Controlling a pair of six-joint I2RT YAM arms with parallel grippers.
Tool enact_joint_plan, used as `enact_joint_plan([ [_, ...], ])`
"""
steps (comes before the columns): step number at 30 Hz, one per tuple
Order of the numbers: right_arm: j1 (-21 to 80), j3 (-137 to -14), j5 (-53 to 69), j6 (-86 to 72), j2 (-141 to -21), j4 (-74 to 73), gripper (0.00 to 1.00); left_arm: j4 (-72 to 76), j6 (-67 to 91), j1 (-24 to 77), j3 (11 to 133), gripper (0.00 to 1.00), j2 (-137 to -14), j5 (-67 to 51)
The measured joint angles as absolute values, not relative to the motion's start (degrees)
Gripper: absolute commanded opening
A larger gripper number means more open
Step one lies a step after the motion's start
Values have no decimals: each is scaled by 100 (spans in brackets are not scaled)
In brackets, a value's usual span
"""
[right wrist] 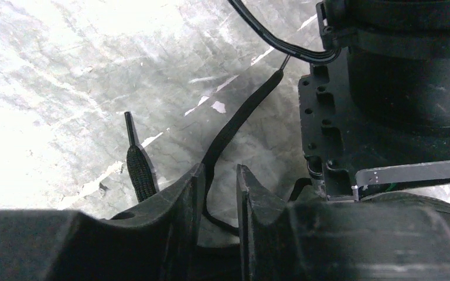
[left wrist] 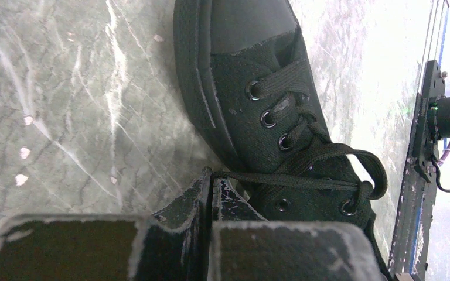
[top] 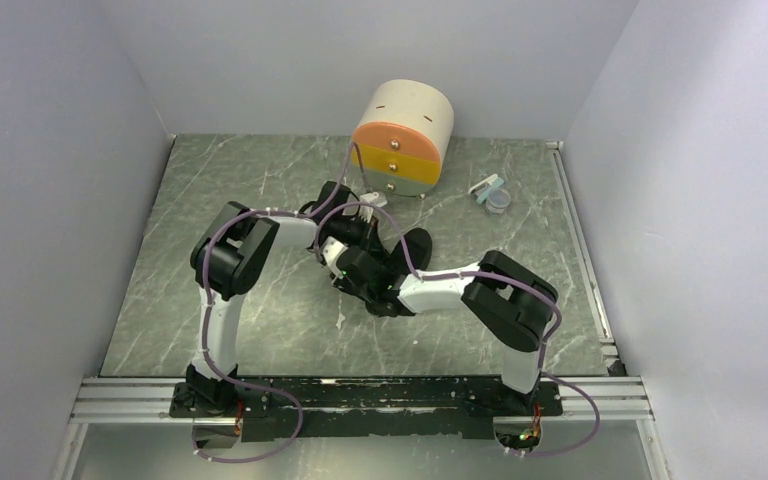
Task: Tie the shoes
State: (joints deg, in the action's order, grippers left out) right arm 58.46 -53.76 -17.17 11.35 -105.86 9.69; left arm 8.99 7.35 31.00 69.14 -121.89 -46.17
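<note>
Pinching a lace [left wrist: 293, 177] with my left hand [left wrist: 211, 177], another running through my right hand [right wrist: 218, 174].
My left fingers are clenched on the lace just beside the shoe [left wrist: 252, 88]; my right fingers stand narrowly apart, the second strand [right wrist: 240, 117] lying loose between them. The shoe lies in the middle of the bench [left wrist: 64, 88], between both hands, near the drawer box [top: 400, 140]. If I pull before the right closes, that strand likely slips out; a hard left tug could drag the light shoe.
</note>
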Motion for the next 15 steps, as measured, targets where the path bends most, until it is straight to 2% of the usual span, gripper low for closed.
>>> enact_joint_plan([
  [3, 5835, -5258, -1673, 1035, -10499, 1044, 31, 886, 735, 3142, 6919, 5, -12189, -4615],
  [6, 5835, -5087, -1629, 1052, -10366, 1072, 24, 888, 735, 3214, 6917, 5, -12189, -4613],
  [9, 5835, -5039, -1476, 1229, -10344, 1096, 3, 886, 733, 3223, 6917, 5, -12184, -4611],
  [10, 5835, -5043, -1444, 1299, -10355, 1087, 0, 880, 733, 3223, 6914, 5, -12182, -4611],
  [15, 5843, -5103, -1160, 1461, -10331, 972, 0, 816, 707, 3225, 6904, 5, -12154, -4611],
])
